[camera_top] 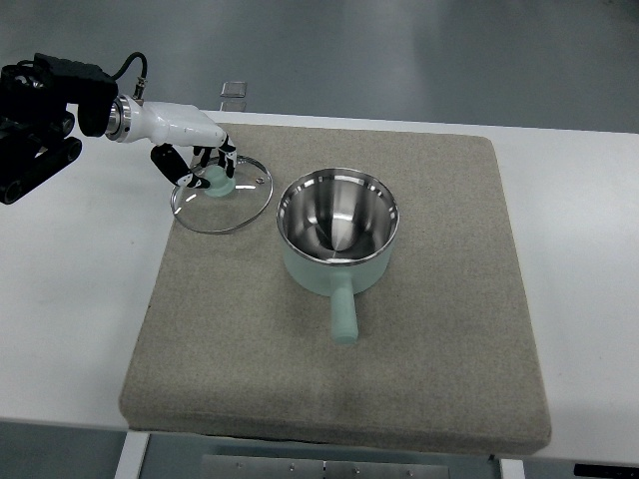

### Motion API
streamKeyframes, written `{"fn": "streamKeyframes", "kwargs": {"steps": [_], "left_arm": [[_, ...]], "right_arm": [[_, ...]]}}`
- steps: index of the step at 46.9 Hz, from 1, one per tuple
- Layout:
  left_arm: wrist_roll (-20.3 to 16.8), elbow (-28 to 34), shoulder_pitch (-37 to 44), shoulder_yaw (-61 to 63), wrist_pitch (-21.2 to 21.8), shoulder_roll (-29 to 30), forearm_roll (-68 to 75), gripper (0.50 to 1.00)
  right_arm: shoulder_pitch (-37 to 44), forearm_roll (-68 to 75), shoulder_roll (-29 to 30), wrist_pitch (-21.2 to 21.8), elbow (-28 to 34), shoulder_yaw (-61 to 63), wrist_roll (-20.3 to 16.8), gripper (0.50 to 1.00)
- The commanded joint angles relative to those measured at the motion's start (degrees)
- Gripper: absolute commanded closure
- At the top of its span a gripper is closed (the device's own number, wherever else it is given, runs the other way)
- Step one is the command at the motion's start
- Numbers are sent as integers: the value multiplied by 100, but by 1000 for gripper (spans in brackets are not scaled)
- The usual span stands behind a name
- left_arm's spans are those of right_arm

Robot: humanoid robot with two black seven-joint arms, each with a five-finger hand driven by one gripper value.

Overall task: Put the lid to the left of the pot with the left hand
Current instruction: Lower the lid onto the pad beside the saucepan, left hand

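One lid (222, 193), no legible writing.

A: What can't be made out around the left hand (205, 165)?

B: Its dark fingers (166, 163) crowd over the lid (222, 194), covering a small part of the pale knob (219, 182). Whether they press on the knob or only hang over it is not clear.

A: And the arm behind it?

B: The picture's left edge cuts it off. The grey mat (339, 299) keeps its near corners above the bottom edge, and the white worktop (70, 299) runs out on both sides.

A: The small clear object (234, 91) beyond the mat?

B: Too small to identify.
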Motion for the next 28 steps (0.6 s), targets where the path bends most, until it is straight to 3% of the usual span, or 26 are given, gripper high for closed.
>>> {"fn": "streamKeyframes", "kwargs": {"steps": [1,4,7,11,15,18,28], "left_arm": [[0,-3,1,0,0,0,-1,992],[0,-3,10,0,0,0,-1,980],[0,-3,10,-9,0,0,-1,911],[0,-12,10,-18,17,0,-10,851],[0,-38,19,8,70,0,-1,832],[0,-38,19,8,70,0,-1,765],[0,-56,10,8,70,0,-1,733]], "right_arm": [[0,0,0,0,0,0,3,576],[0,0,0,0,0,0,3,576],[0,0,0,0,0,0,3,576],[0,0,0,0,0,0,3,576],[0,0,0,0,0,0,3,576],[0,0,0,0,0,0,3,576],[0,0,0,0,0,0,3,576]]}}
